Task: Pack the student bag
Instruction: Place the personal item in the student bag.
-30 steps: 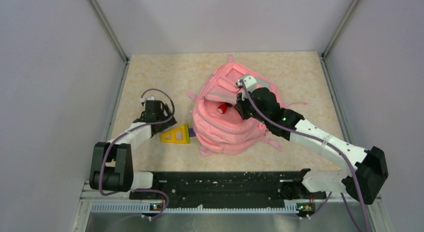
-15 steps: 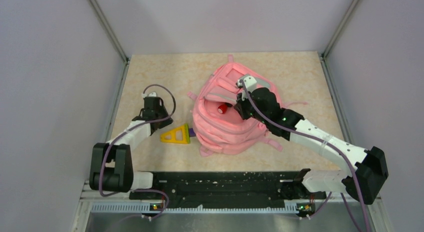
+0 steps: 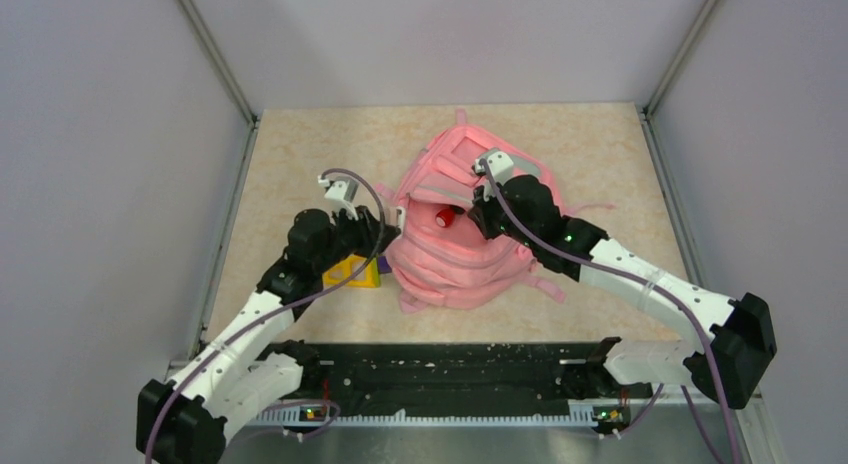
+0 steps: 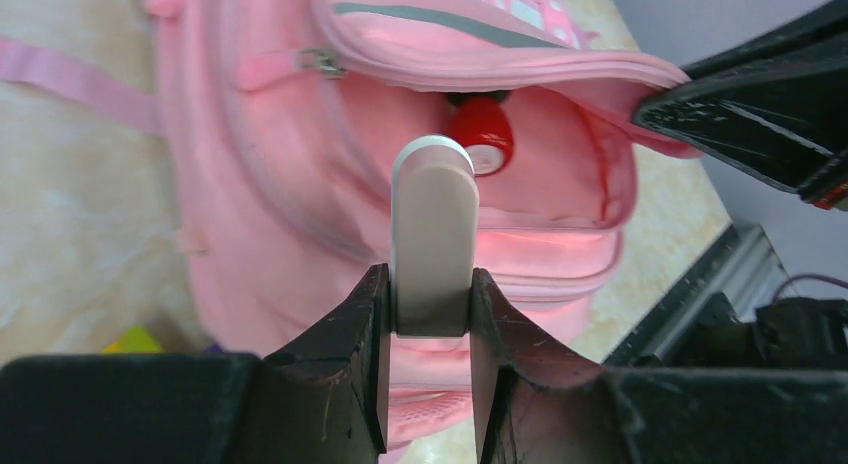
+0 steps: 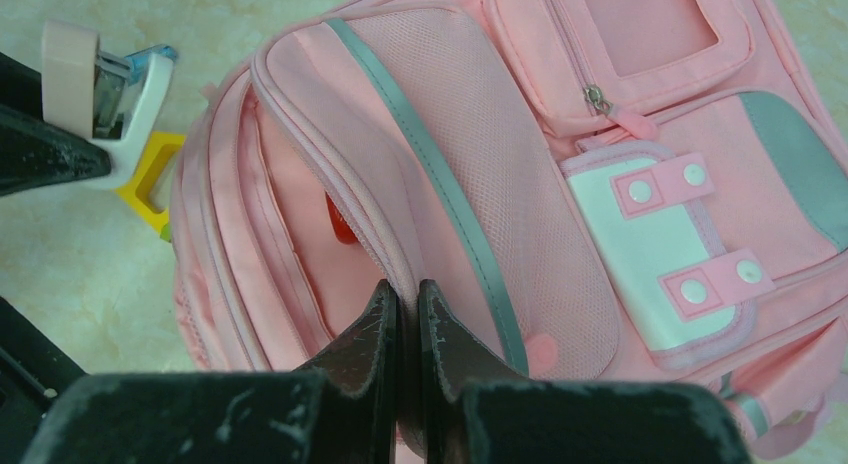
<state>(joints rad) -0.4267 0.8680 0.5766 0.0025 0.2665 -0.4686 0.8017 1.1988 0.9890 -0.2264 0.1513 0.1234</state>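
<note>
the large soft pink fabric student bag [image 3: 460, 259] lies flat in the middle of the beige marbled tabletop [image 3: 320, 144], its main compartment gaping toward the left arm. the right jaws are pressed together on the bag's fabric at the upper edge of that mouth, lifting it so the mouth stands open. a small red rounded object [image 4: 482, 134] shows inside.

the left jaws pinch a small pale pink and white stapler [image 4: 433, 234] by its rear end. its long axis runs straight out from the jaws, rounded tip first. the mouth lies dead ahead and a touch to the right in the left wrist view, and the tip looks short of the rim.

the left arm is the nearer one, elbow bent, wrist just beside the bag's left side and above a yellow triangular plastic piece [image 3: 352, 276]. the right arm reaches diagonally from the near right.

the coming move likely calls for a push along the stapler's own axis, under the lifted edge.
</note>
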